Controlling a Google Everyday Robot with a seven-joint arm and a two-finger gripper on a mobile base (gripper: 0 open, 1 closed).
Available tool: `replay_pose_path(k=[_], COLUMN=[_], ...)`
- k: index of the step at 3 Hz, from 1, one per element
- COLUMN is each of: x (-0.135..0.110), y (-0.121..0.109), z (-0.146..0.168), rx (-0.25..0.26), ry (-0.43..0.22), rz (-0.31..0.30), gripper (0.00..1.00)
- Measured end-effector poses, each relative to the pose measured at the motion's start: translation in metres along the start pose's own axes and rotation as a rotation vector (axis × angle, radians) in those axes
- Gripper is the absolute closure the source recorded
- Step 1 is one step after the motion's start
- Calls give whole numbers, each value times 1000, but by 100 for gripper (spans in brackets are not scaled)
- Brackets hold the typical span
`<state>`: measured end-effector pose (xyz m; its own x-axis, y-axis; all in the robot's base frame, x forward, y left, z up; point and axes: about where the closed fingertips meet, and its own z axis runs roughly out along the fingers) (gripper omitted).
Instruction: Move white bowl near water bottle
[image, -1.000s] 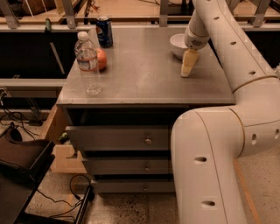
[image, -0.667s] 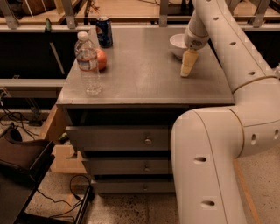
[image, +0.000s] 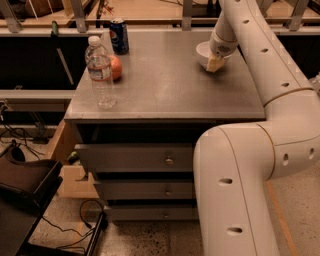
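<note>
Jaws at white bowl (image: 203, 53) rim, perhaps touching, water bottle (image: 100, 72) well apart

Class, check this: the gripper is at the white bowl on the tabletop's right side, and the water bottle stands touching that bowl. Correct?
No. In the camera view the water bottle stands far from the white bowl, on the left side; the gripper is at the bowl on the right.
</note>
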<state>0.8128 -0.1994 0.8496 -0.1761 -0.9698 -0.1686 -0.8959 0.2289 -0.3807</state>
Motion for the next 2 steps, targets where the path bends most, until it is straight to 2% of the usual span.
replay_pose_path(k=[1, 2], x=[-2, -2], y=[-1, -1], z=[5, 5], rx=[1, 1], ry=[-2, -2], rz=[-1, -1], gripper=[100, 100])
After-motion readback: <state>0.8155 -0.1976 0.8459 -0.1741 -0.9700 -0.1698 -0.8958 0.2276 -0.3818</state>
